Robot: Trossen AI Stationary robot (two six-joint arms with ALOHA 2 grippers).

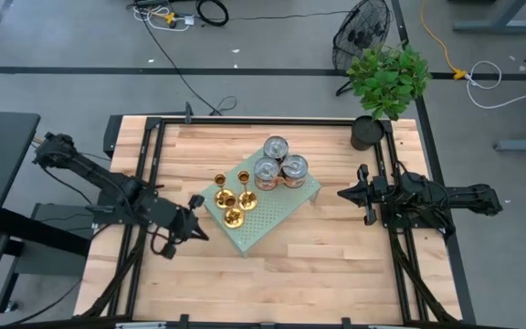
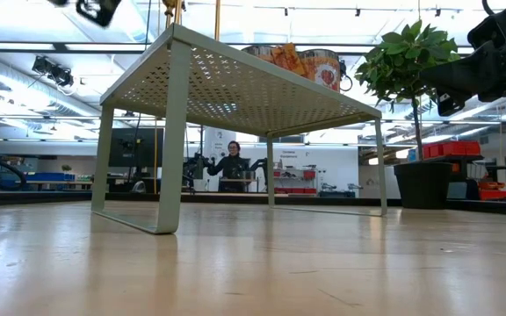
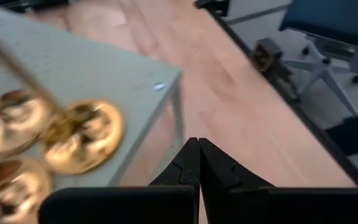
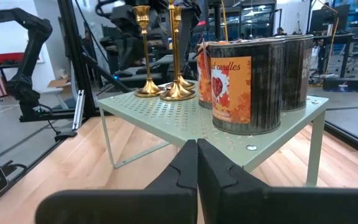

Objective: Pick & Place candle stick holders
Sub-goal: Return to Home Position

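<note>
Three gold candle stick holders (image 1: 234,199) stand upright on their round bases on the left part of a pale green perforated stand (image 1: 281,215). The right wrist view shows them (image 4: 176,56) behind the cans. In the left wrist view their bases (image 3: 82,134) are blurred. My left gripper (image 1: 196,219) is shut, just off the stand's left corner and above the table. Its tips (image 3: 198,142) are beside the stand's edge and hold nothing. My right gripper (image 1: 341,193) is shut and level, to the right of the stand, its tips (image 4: 197,144) facing it.
Three labelled tin cans (image 1: 277,164) stand on the stand's far right part. A potted plant (image 1: 386,82) sits at the table's far right corner. Black rails (image 1: 144,183) run along the table's sides. A person (image 2: 233,162) is far back in the room.
</note>
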